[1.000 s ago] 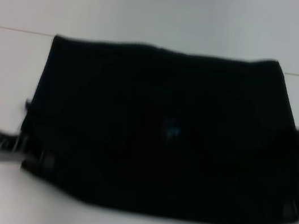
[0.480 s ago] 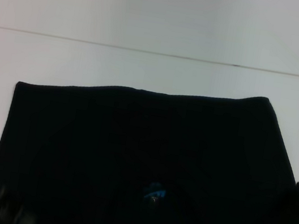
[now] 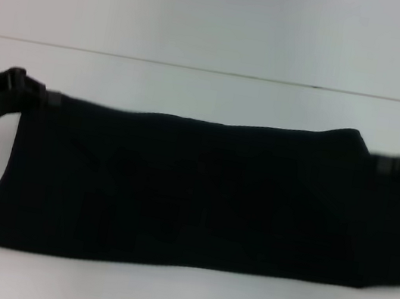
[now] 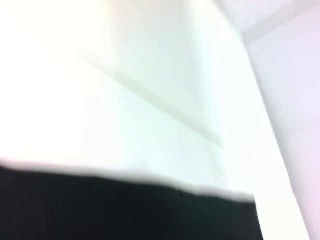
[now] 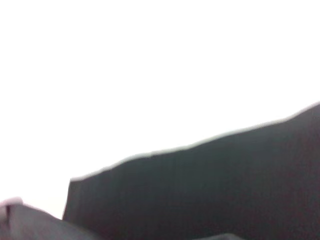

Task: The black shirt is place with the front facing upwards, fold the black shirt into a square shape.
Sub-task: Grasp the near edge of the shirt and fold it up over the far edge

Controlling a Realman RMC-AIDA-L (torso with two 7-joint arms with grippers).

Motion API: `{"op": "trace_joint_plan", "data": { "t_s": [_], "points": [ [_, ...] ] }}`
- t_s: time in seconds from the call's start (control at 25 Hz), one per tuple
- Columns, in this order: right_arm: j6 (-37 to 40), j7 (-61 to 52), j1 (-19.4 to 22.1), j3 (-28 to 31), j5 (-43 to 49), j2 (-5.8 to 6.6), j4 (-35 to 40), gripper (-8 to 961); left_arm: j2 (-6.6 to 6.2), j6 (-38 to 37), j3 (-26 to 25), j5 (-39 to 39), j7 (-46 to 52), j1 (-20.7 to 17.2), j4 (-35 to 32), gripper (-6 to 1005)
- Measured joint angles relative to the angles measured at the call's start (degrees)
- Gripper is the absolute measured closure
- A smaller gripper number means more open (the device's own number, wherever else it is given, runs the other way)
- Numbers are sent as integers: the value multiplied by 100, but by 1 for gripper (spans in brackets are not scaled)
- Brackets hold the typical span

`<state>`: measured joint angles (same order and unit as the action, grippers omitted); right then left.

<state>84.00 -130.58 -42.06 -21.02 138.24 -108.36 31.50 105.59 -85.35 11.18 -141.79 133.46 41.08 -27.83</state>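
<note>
The surface [image 3: 220, 30] is white and carries only the work, with a thin seam line running across it beyond the cloth. The black shirt [image 3: 207, 197] lies only partly on the surface in front of me as a wide, low band, its long axis running from my left to my right. No lettering and no neck label show on its upper face, so I judge that a lengthwise fold is being laid over the front. The far edge rises slightly toward my right, and the near edge looks thick, as a doubled layer would.

My left pincer [image 3: 43, 99] sits at the far left corner of the band, touching the cloth edge. My right pincer [image 3: 382, 163] sits at the far right corner likewise. Whether either is clenched on the fabric or released I cannot tell; the wrist views show only the cloth's edge against the surface, not my fingers.

Progress, as judged: the shirt is being reduced to a long rectangle, not yet a square. What is left after this fold appears to be folding it across its length, bringing one end over the other, then squaring the edges.
</note>
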Motion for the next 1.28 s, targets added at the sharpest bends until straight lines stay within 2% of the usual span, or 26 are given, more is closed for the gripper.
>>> {"op": "trace_joint_plan", "data": {
  "t_s": [0.12, 0.16, 0.4, 0.52, 0.64, 0.8, 0.84, 1.0, 1.08, 1.28],
  "points": [
    [-915, 207, -101, -95, -448, -96, -368, 893, 284, 870, 15, 318, -224, -36, 25, 970],
    [-1156, 280, -145, -117, -503, -149, -439, 893, 327, 971, 16, 330, -264, -35, 37, 969],
    [-2678, 935, -490, -157, -736, -659, -544, 892, 735, 2119, 0, 555, -720, 9, 153, 966],
    [-3290, 1204, -627, -212, -804, -856, -566, 892, 898, 2559, 13, 884, -991, -21, 175, 964],
    [-3684, 1271, -713, -415, -811, -990, -566, 891, 1001, 2852, 26, 1076, -1247, -30, 229, 962],
    [-4037, 1328, -748, -779, -854, -1095, -567, 891, 1125, 3281, 28, 1109, -1400, 4, 295, 960],
    [-4092, 1410, -747, -832, -921, -1111, -576, 891, 1189, 3457, 27, 1150, -1428, 8, 295, 959],
    [-4263, 1984, -693, -878, -1421, -1134, -708, 890, 1320, 3791, 10, 1635, -2006, 9, 382, 957],
    [-4451, 2131, -650, -873, -1653, -1127, -781, 800, 1367, 3865, 4, 1936, -2295, -16, 439, 956],
    [-4653, 2589, -466, -874, -2380, -1130, -822, 593, 1408, 3946, -5, 2357, -2479, -64, 510, 754]
  ]
}}
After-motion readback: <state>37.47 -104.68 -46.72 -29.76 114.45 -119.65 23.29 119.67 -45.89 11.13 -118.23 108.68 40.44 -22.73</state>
